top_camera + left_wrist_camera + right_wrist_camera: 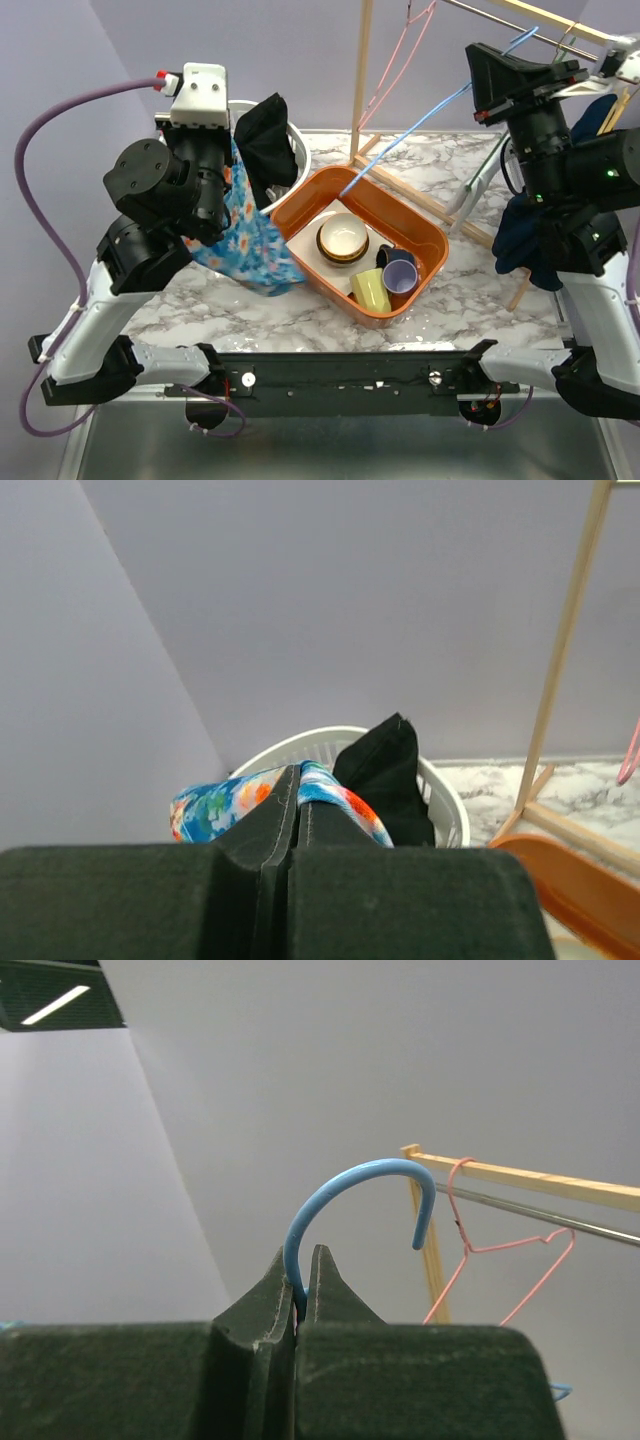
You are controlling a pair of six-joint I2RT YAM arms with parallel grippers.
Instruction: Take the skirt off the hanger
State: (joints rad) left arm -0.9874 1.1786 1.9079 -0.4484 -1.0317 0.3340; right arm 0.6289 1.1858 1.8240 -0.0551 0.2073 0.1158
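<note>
The skirt (245, 240) is blue with a bright flower print. It hangs from my left gripper (236, 165), which is shut on its top edge above the table's left side. In the left wrist view the skirt (215, 805) bunches over the closed fingertips of the left gripper (298, 780). My right gripper (487, 97) is raised at the far right and shut on the blue wire hanger (420, 125) just below its hook. The hook (350, 1175) rises from the right gripper (301, 1265). The hanger's long wire slopes down to the orange tub, bare and apart from the skirt.
A white laundry basket (298, 152) with a black cloth (265, 135) stands behind the skirt. An orange tub (432, 238) holds a bowl (343, 238) and two cups. A wooden rack (362, 70) carries a pink hanger (500, 1260). A dark blue garment (520, 240) hangs by the right arm.
</note>
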